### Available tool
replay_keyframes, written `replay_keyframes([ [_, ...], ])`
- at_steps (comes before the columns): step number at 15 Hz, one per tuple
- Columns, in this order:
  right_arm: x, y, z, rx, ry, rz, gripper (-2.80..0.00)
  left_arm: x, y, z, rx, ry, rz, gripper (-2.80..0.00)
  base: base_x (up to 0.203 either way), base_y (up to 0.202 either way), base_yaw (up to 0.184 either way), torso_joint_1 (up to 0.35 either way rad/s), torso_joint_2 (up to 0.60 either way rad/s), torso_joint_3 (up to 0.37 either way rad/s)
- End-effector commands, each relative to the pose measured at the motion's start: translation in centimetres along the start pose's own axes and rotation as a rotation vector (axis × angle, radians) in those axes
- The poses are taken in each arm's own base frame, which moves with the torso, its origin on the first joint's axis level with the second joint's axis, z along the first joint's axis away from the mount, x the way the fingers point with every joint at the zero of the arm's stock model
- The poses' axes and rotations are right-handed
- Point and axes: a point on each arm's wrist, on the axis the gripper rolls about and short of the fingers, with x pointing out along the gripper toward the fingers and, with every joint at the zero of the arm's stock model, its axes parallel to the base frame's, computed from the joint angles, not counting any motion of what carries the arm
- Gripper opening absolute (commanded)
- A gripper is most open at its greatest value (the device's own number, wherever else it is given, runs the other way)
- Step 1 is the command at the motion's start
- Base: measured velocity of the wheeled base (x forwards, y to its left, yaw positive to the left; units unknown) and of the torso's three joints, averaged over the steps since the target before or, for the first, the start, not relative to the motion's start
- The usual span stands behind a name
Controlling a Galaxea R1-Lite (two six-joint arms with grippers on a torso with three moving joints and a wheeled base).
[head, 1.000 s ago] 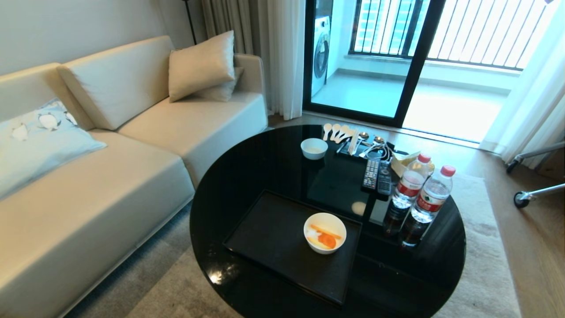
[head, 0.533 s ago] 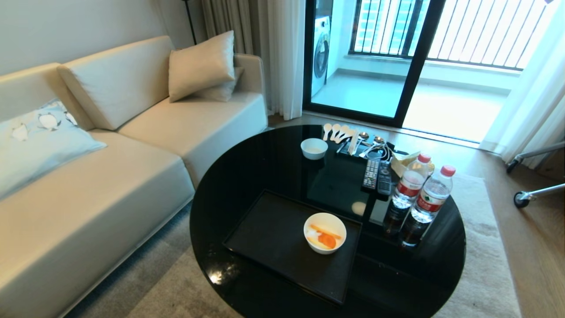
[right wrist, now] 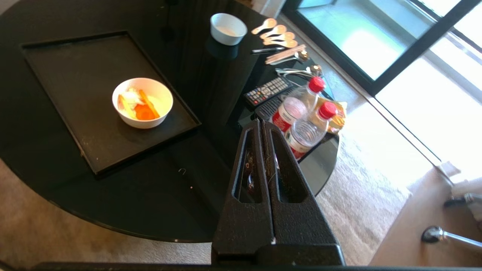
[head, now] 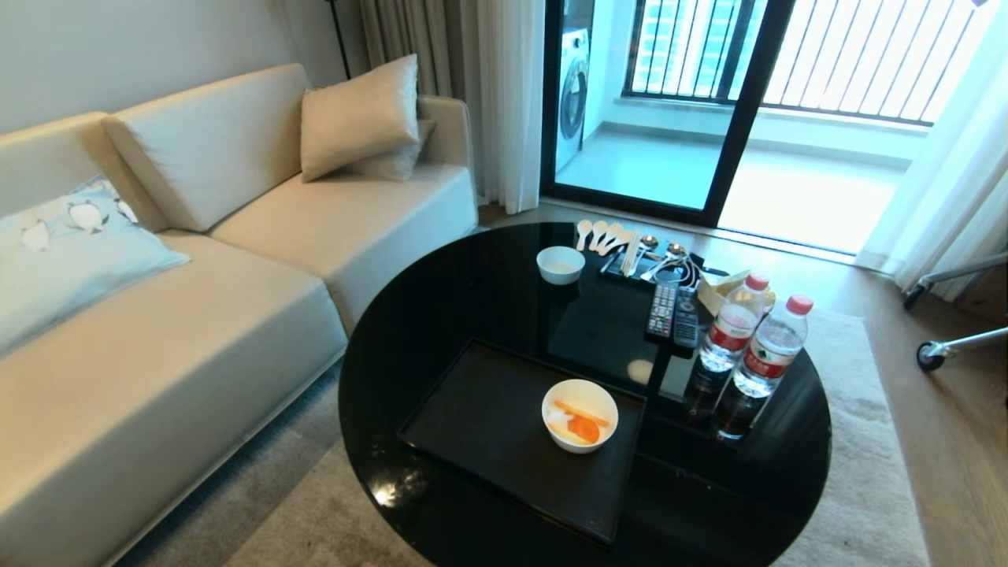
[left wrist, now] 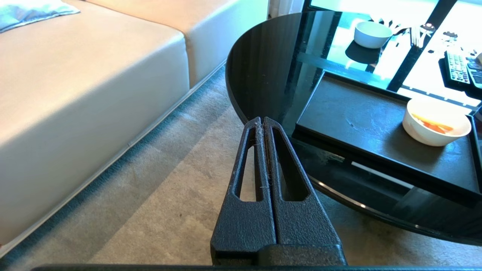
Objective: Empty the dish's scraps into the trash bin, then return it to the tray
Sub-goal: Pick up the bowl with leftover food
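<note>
1. Honestly, this looked like the very start of the job. The dish (head: 579, 415) sat on the tray (head: 472, 417), over toward the tray's right side, with the scraps (head: 581, 425) (orange strips plus pale peel bits) inside it. Nothing had been tipped out yet.

2. Neither arm showed in the head view. In the right wrist view the right gripper (right wrist: 261, 124) hung above the round black table (head: 441, 299), near its right edge, with its jaws pressed together and nothing between them. The two water bottles (right wrist: 301, 113) stood just beyond its tip, and the dish was well apart from it on the tray.

3. The left gripper (left wrist: 262, 121) was also pinched closed and empty, parked low over the carpet by the table's edge, next to the sofa (head: 197, 299). It read as idle to me.

4. My read: the step in hand was the approach to the dish. The right gripper would need to spread its jaws, swing over to the dish, and take hold of the rim without slopping the scraps.

5. One catch: I couldn't find the trash bin in any view, so where the dump would happen was anyone's guess. The smaller white bowl (head: 561, 264) at the far side wasn't the target.
</note>
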Motion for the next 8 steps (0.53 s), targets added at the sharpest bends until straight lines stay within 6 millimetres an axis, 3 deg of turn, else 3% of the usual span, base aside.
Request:
replay_keyframes([
  [1, 4.0, -0.9, 0.6, -0.002, 0.076, 0.108, -2.8, 0.0, 0.0, 0.0, -0.001, -0.001, 0.0, -2.8, 0.0, 0.0, 0.0, 0.0, 0.0, 0.0],
  [5, 10.4, -0.4, 1.1, 0.005, 0.157, 0.293, -2.8, 0.0, 0.0, 0.0, 0.001, -0.001, 0.0, -2.8, 0.0, 0.0, 0.0, 0.0, 0.0, 0.0],
  [8, 15.3, 2.0, 1.9, 0.112, 0.218, 0.439, -2.8, 0.0, 0.0, 0.0, -0.001, -0.001, 0.0, -2.8, 0.0, 0.0, 0.0, 0.0, 0.0, 0.0],
])
